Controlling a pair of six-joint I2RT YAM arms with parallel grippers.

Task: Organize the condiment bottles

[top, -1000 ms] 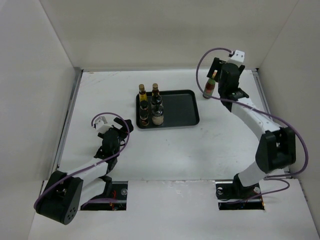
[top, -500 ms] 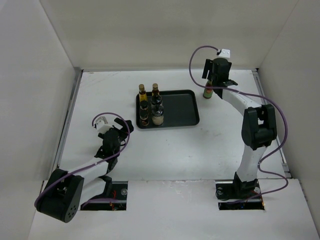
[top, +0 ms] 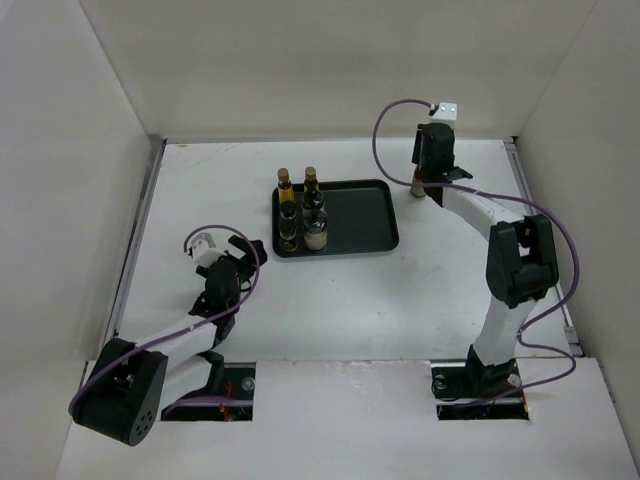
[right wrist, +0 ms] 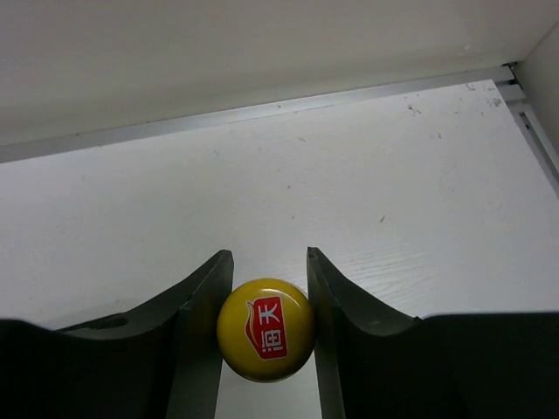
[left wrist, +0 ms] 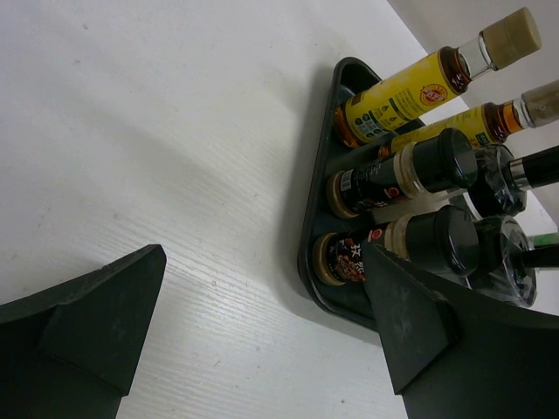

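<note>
Right gripper (right wrist: pixel 268 255) is drawn in on the yellow-capped bottle (right wrist: pixel 266 330). Its fingers (right wrist: pixel 203 297) press against either side below the round cap with the red mark. You look to have a pinch, though the bottle stands on the white surface (right wrist: pixel 393 192) and nothing is lifted yet.

In the top view that bottle sits at upper right, just off the upper right corner of the black rectangular tray (top: pixel 365 215) and not touching it. It is the only one outside the tray. Six small bottles (top: pixel 315 215) stand packed in two columns of three at the tray's left end, so this one likely belongs beside them. Coming down over the cap keeps it upright for that carry.

Mind the tray's raised lip, which you will need to clear. The metal rail (right wrist: pixel 262 109) and the back wall lie close behind the bottle, so your free way is toward frame centre. The right part of the tray floor is bare and gives you room.

Your left gripper (left wrist: pixel 262 249) is spread wide and holds nothing. It rests at lower left, facing the tray's left end and well apart from that path.
</note>
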